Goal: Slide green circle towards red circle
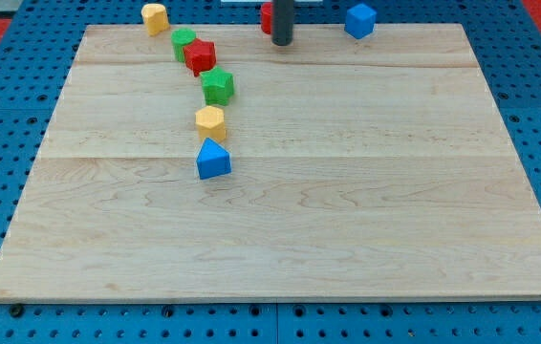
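Board (pixel 347 220): pale wood on a blue pegboard. All blocks sit in the upper part of the view.

Your rod comes down at the view's top, a little right of centre. My tip (pixel 281 43) rests near the board's top edge. It has no jaws and nothing to open or close; it holds nothing and can only push. It touches no green block.

Red circle (pixel 266 17): only a sliver of red shows just left of the rod at the top edge, mostly hidden behind it. You cannot confirm its shape from here; I judge it is the target.

Green circle (pixel 183 42): a rounded green block at the upper left, touching a red block (pixel 200 56) of angular shape on its lower right side. It is well apart from the tip and from the red sliver.

Others: a green star-like block (pixel 218 86) below the red block, a yellow block (pixel 210 122) below that, then a blue block (pixel 213 160) of triangular shape. A yellow block (pixel 155 17) at the top left, a blue block (pixel 360 19) at the top right.

Progress, as a judgement: the push is not yet begun. The tip sits on the target's side, right of the green circle. You would need it round to the circle's left, then push rightward along the top edge. Watch the touching red block; it may drag along.
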